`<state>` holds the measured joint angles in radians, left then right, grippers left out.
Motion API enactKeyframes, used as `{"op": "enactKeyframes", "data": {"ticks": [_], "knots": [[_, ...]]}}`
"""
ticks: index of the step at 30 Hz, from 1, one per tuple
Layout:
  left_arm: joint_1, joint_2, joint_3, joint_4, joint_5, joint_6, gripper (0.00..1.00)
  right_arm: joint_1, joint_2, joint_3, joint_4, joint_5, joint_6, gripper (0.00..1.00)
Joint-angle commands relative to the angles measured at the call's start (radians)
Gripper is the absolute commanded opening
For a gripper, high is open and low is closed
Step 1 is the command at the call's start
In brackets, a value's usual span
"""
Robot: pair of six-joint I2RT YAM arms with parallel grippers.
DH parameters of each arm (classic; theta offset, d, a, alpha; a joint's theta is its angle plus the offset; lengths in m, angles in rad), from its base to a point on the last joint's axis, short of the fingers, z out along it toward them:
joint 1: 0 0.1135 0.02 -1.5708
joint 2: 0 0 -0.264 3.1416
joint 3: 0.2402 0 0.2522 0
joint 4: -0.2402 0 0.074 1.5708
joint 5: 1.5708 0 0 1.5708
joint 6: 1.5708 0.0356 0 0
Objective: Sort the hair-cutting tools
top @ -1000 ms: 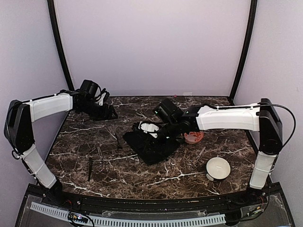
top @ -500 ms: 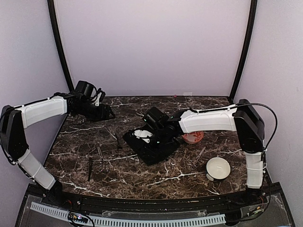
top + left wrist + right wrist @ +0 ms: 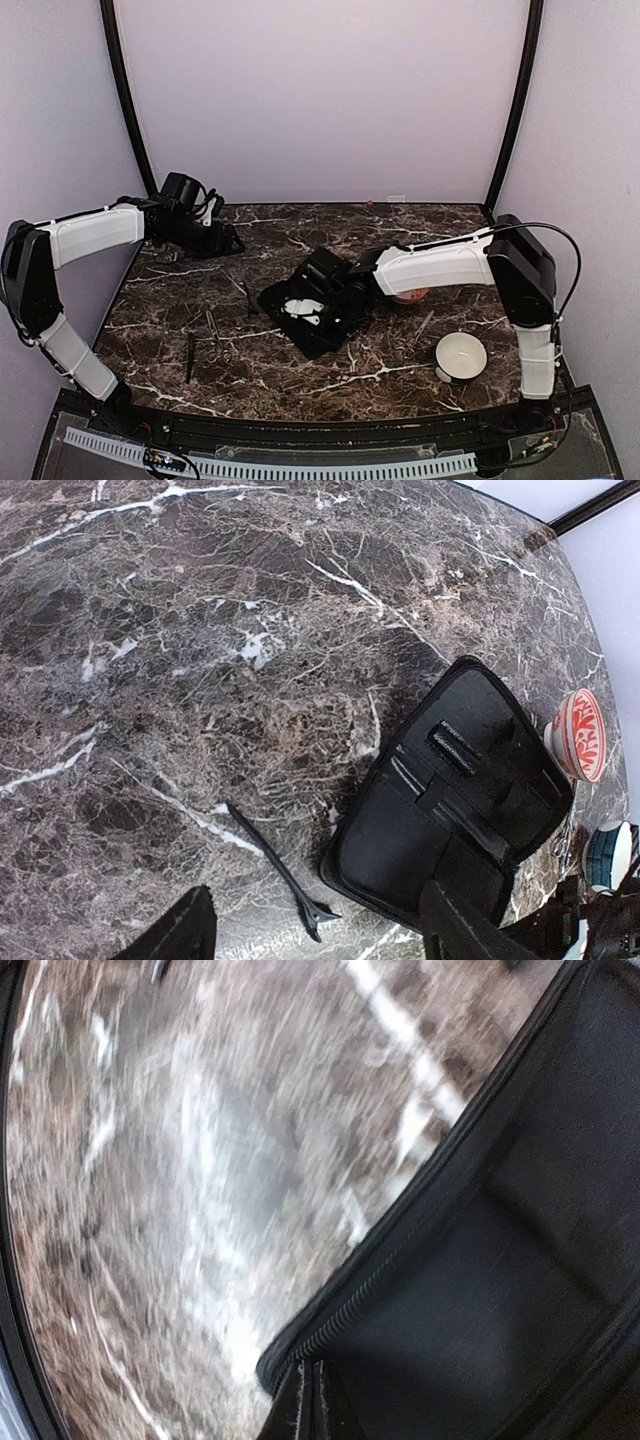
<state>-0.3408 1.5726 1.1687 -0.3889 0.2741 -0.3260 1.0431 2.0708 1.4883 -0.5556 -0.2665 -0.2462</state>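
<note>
The hair-cutting tools lie loose on the marble: silver scissors (image 3: 218, 345), a slim dark comb (image 3: 190, 357) and a black clip (image 3: 248, 298) at the left, another pair of scissors at the right. My left gripper (image 3: 225, 243) hangs open at the back left; its wrist view shows the black clip (image 3: 275, 865) on the table between its fingers (image 3: 190, 930). The right gripper (image 3: 297, 310) is low over the open black case (image 3: 320, 338), shut, its tips (image 3: 310, 1400) together at the case's zipped corner (image 3: 330, 1340). Whether they pinch the edge I cannot tell.
A white bowl (image 3: 461, 356) stands at the near right. An orange patterned bowl (image 3: 410, 293) sits behind the right forearm, also seen in the left wrist view (image 3: 580, 735). Dark frame poles stand at both back corners.
The right arm has come down over the case and its jaws have closed. The case has shifted slightly. The left arm has barely moved.
</note>
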Motion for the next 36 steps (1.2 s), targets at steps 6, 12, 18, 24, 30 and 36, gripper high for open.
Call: {"op": "enactKeyframes", "data": {"ticks": [6, 12, 18, 24, 30, 36], "knots": [[-0.004, -0.009, -0.094, 0.073, 0.098, -0.013, 0.69, 0.020, -0.158, -0.190, -0.101, -0.028, -0.105, 0.00], [-0.007, -0.011, -0.138, 0.102, 0.138, -0.011, 0.69, 0.019, -0.204, -0.255, -0.137, -0.019, -0.206, 0.00], [-0.023, 0.037, -0.127, 0.148, 0.187, -0.032, 0.69, 0.019, -0.279, -0.282, -0.122, -0.037, -0.201, 0.15], [-0.064, 0.131, -0.055, 0.157, 0.196, -0.047, 0.69, 0.015, -0.334, -0.252, -0.174, -0.061, -0.252, 0.40], [-0.100, 0.232, 0.022, 0.134, 0.179, -0.052, 0.66, -0.063, -0.397, -0.323, -0.131, -0.075, -0.227, 0.45], [-0.112, 0.314, 0.048, 0.138, 0.209, -0.063, 0.60, -0.128, -0.422, -0.329, -0.103, -0.052, -0.218, 0.46]]}}
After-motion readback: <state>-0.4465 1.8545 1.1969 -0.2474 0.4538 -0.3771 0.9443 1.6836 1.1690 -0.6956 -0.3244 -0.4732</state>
